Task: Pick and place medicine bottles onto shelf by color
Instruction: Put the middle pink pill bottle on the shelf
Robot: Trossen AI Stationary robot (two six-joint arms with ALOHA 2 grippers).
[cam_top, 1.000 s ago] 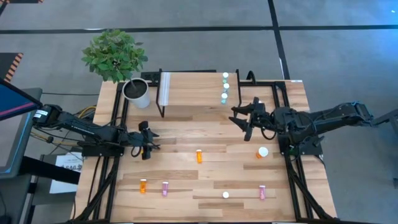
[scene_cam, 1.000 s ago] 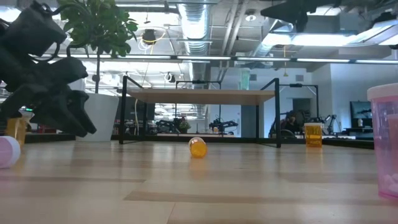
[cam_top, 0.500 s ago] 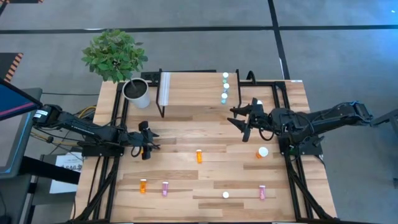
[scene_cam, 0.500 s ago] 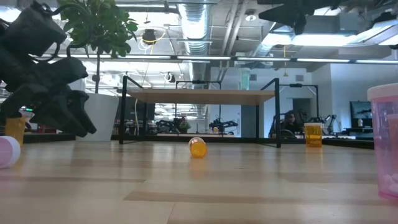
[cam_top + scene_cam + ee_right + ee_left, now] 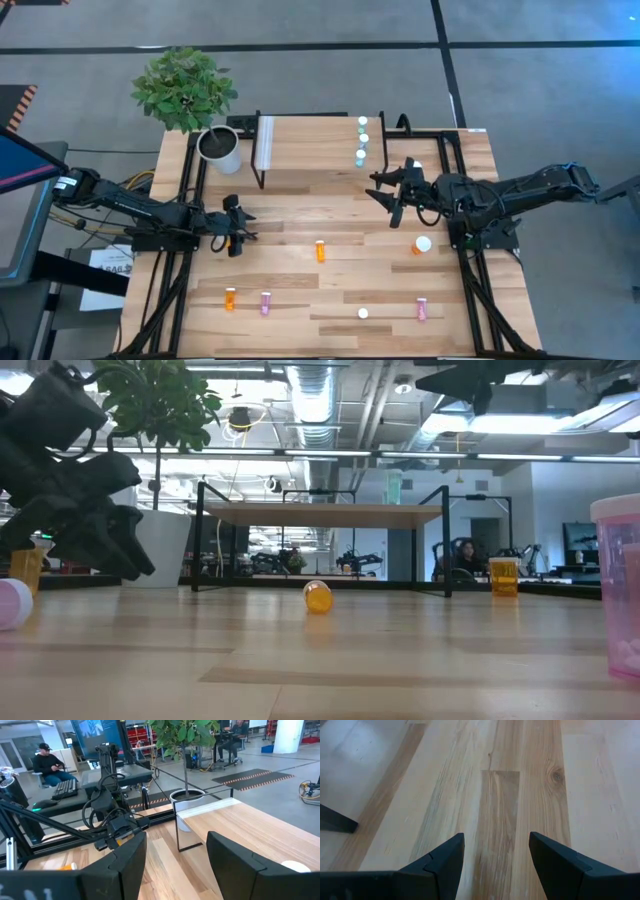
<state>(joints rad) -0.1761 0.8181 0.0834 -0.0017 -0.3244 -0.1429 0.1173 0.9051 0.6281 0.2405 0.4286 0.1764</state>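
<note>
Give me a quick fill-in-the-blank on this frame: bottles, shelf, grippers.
1. The bottles already on the shelf stand in a row near its ____ end.
2. The orange bottle at mid-table lies on its ____.
3. The right gripper is open and holds ____.
4. The white pot holds a ____.

Missing words: right; side; nothing; plant

Slatted wooden table (image 5: 300,220) carries the shelf (image 5: 305,145) at 12 o'clock, white plant pot (image 5: 220,150) at 11 o'clock, and scattered medicine bottles (image 5: 320,250) toward 6 o'clock.
</note>
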